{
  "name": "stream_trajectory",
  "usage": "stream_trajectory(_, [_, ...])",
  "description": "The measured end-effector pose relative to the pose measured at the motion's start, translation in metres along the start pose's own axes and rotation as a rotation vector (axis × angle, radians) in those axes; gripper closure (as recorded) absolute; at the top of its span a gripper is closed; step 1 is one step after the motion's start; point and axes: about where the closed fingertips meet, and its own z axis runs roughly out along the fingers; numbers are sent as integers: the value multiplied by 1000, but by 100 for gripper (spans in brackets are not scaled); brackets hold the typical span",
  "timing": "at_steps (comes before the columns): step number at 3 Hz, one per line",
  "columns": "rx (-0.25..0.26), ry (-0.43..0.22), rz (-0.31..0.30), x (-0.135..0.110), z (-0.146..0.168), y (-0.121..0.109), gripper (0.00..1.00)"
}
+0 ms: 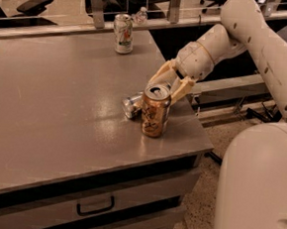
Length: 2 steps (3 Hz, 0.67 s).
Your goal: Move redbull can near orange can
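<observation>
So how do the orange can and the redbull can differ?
The orange can stands upright; the redbull can lies on its side. The orange can is wider, the redbull can slimmer. The orange can is coppery, the redbull can silvery. Both are metal and sit close together on the table, with the open gripper just behind them.

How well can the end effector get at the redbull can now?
Likely yes: the end effector is right at the redbull can, which lies on its side; the orange can stands nearer the camera, seemingly not between them.
</observation>
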Motion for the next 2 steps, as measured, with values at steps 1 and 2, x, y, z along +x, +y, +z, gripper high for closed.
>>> stream_trajectory(1, [-1,14,2,3,-2,3,0])
stream_trajectory(2, [-2,20,4,4,-3,5,0])
